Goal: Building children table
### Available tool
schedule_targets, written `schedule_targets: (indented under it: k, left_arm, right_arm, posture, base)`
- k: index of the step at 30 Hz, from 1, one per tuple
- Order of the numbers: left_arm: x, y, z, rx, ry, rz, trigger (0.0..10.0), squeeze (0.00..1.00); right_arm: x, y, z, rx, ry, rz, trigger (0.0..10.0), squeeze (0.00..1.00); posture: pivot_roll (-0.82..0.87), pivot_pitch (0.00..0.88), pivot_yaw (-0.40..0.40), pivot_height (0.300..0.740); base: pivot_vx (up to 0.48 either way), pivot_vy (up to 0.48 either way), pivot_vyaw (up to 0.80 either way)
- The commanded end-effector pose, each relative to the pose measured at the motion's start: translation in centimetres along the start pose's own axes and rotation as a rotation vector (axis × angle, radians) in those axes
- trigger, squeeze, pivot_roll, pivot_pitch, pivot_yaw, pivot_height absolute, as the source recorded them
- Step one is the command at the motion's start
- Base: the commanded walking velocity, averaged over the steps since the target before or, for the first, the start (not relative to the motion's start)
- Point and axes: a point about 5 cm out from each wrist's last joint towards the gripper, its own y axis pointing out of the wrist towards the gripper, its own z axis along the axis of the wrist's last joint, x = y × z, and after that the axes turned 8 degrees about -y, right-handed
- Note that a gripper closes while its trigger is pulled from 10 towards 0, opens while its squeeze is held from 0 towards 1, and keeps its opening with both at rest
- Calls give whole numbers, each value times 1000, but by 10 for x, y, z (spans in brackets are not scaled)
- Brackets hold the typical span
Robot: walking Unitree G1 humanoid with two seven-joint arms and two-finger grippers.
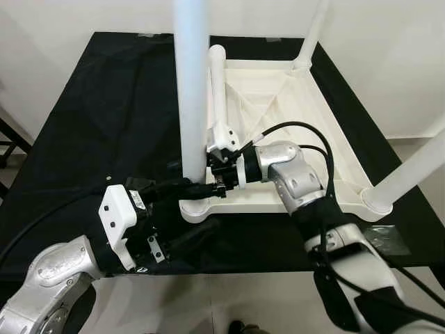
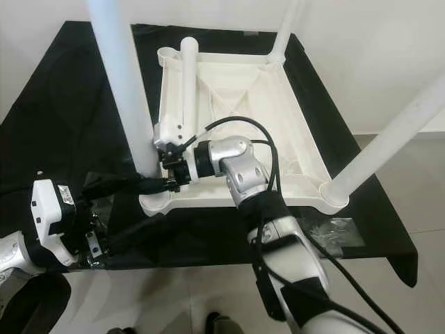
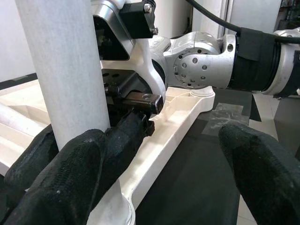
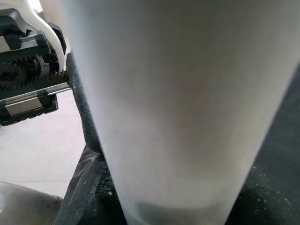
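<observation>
black-draped table [image 1: 90,118] bare at 9 o'clock | upturned white plastic children's tabletop [image 1: 278,104] stops short of the cloth's 3 o'clock edge | upright white leg [image 1: 191,83] at its near-left corner | left hand [image 3: 154,154] spread beside leg | right hand [image 1: 212,170] at leg base, grip unclear

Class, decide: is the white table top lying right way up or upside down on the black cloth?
Upside down. The table top shows its ribbed underside, and the legs point upward from its corners.
</observation>
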Motion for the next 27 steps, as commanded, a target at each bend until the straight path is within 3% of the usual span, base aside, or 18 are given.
schedule_targets:
  k: [1, 8, 10, 11, 12, 13, 14, 16, 17, 18, 19, 20, 26, 27]
  left_arm:
    - [2, -2, 1, -16, 12, 1, 10000, 0]
    - [1, -1, 0, -13, 11, 3, 10000, 0]
    - [2, -2, 0, -13, 9, 3, 10000, 0]
    - [2, -2, 0, -13, 9, 3, 10000, 0]
    - [3, -3, 0, -14, 8, 3, 10000, 0]
    - [3, -3, 0, -14, 8, 3, 10000, 0]
    - [2, -4, 0, -15, 5, 4, 10000, 0]
    - [2, -4, 0, -15, 5, 4, 10000, 0]
    - [2, -5, 1, -15, 3, 5, 10000, 0]
    - [1, -5, 0, -18, -1, 3, 10000, 0]
    - [1, -5, 0, -18, -1, 3, 10000, 0]
    - [1, -6, 0, -19, -4, 2, 10000, 0]
    - [0, -4, -2, -19, -3, -3, 10000, 0]
    - [0, -4, -2, -20, -4, -5, 10000, 0]
  right_arm:
    - [-2, 2, -1, 26, 4, 40, 0, 0]
    - [-1, -10, -11, 18, 8, -40, 0, 0]
    - [-5, -22, -24, -50, 30, -248, 0, 0]
    - [-5, -22, -24, -50, 30, -248, 0, 0]
    - [-12, -24, -39, -125, 93, -461, 0, 0]
    - [-12, -24, -39, -125, 93, -461, 0, 0]
    - [-34, -26, -54, -228, 121, -806, 0, 0]
    - [-34, -26, -54, -228, 121, -806, 0, 0]
    - [-53, -36, -61, -313, 143, -1071, 0, 0]
    - [-76, -34, -63, -360, 152, -1116, 0, 0]
    - [-76, -34, -63, -360, 152, -1116, 0, 0]
    - [-89, -29, -62, -370, 151, -1093, 0, 0]
    - [-86, -18, -60, -346, 134, -975, 0, 0]
    - [-82, -16, -60, -346, 134, -968, 4667, 0]
  posture:
    - [133, 231, -109, 740]
    - [119, 232, -110, 740]
    - [101, 238, -120, 740]
    - [101, 238, -120, 740]
    - [101, 241, -123, 740]
    - [101, 241, -123, 740]
    - [90, 253, -111, 740]
    - [90, 253, -111, 740]
    - [90, 253, -111, 740]
    - [68, 251, -93, 740]
    - [68, 251, -93, 740]
    - [68, 251, -93, 740]
    - [77, 241, -102, 740]
    - [82, 239, -98, 740]
  base:
    - [0, 0, 0]
    - [0, 0, 0]
    - [0, 0, 0]
    - [0, 0, 0]
    - [0, 0, 0]
    - [0, 0, 0]
    - [0, 0, 0]
    - [0, 0, 0]
    - [0, 0, 0]
    - [0, 0, 0]
    - [0, 0, 0]
    - [0, 0, 0]
    - [0, 0, 0]
    - [0, 0, 0]
